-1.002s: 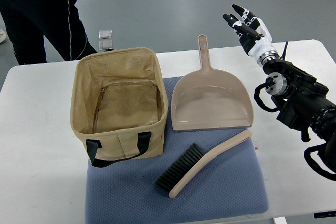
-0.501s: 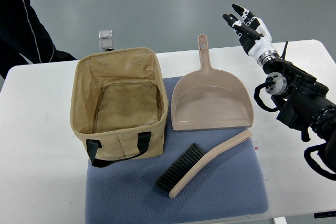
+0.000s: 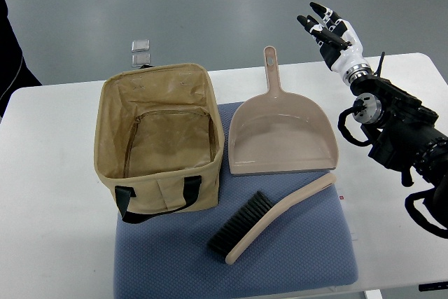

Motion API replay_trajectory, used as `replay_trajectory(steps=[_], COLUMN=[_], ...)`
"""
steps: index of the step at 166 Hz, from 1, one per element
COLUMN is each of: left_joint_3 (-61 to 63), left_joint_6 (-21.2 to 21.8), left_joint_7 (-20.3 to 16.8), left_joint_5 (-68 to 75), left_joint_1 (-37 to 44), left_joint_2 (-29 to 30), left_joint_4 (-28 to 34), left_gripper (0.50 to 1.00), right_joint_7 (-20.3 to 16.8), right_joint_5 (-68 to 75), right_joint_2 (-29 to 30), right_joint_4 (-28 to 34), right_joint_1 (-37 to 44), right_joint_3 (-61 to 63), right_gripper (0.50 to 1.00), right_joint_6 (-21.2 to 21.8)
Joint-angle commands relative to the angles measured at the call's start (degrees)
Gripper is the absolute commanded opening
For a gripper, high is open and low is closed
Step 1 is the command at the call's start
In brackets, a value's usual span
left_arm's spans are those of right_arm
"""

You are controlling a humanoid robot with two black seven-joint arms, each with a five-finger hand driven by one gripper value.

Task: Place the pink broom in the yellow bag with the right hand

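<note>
Nearest the robot, the pink broom (image 3: 274, 216) lies flat on a blue mat (image 3: 175, 264) that covers the middle of the white surface (image 3: 49, 194). It rests on a slant: the dark bristle head sits at the near left, and the slim, slightly curved handle runs up to the right, its tip ending just beside the near right corner of the dustpan (image 3: 281, 138).

It looks like a light, rigid plastic brush, so it should lift easily and keep its shape. The smooth handle may be a little slippery, and the bristles are soft and would give under pressure, so they make a poor place to grip. The best hold is probably around the handle, roughly midway or a bit toward the head, so the weight of the head does not tip it in the fingers.

Left of the broom and somewhat farther stands the yellow bag (image 3: 161, 134), upright and wide open, its black straps hanging down the near side. Nothing appears to be inside it.

The dustpan lies just right of the bag, its handle pointing far.

Farthest away, at the far right edge of the surface, the right hand (image 3: 332, 29) is raised with its fingers loosely spread, holding nothing. It is well apart from the broom, which lies nearer and to its left, with the dustpan between them.

A person's dark sleeve (image 3: 8, 47) shows at the far left edge.
</note>
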Motion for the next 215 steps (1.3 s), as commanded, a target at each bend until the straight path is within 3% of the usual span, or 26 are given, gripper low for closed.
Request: replay_trajectory(steps=[1,30,84,112,175,193,215], left_joint_3=[0.0,0.0,0.0,0.0,0.0,0.0,0.0], left_joint_6=[0.0,0.0,0.0,0.0,0.0,0.0,0.0], left_joint_7=[0.0,0.0,0.0,0.0,0.0,0.0,0.0], left_joint_5=[0.0,0.0,0.0,0.0,0.0,0.0,-0.1], left_joint_1=[0.0,0.0,0.0,0.0,0.0,0.0,0.0], left_joint_2=[0.0,0.0,0.0,0.0,0.0,0.0,0.0], left_joint_4=[0.0,0.0,0.0,0.0,0.0,0.0,0.0], left_gripper=[1.000,1.000,1.000,1.000,1.000,1.000,1.000], right_joint_7=[-0.1,0.1,1.1,4.8,4.3,4.2,3.9], right_joint_5=[0.3,-0.9,-23.5,-40.9,-85.4,-94.7,-94.8], right_joint_2=[0.0,-1.5,-9.8,-17.7,-33.6,-36.3,-38.3], right_joint_4=[0.1,3.7,14.7,26.7,60.5,65.5,68.0], right_joint_1=[0.7,1.9,10.7,16.8,21.6,21.5,21.3], right_joint_3=[-0.2,-1.1,-24.3,-32.0,-32.7,-32.7,-32.7], right_gripper=[0.930,0.930,0.930,0.930,0.930,0.930,0.930], right_joint_6=[-0.7,-2.0,-3.2,-2.8,-1.8,-1.6,-1.2])
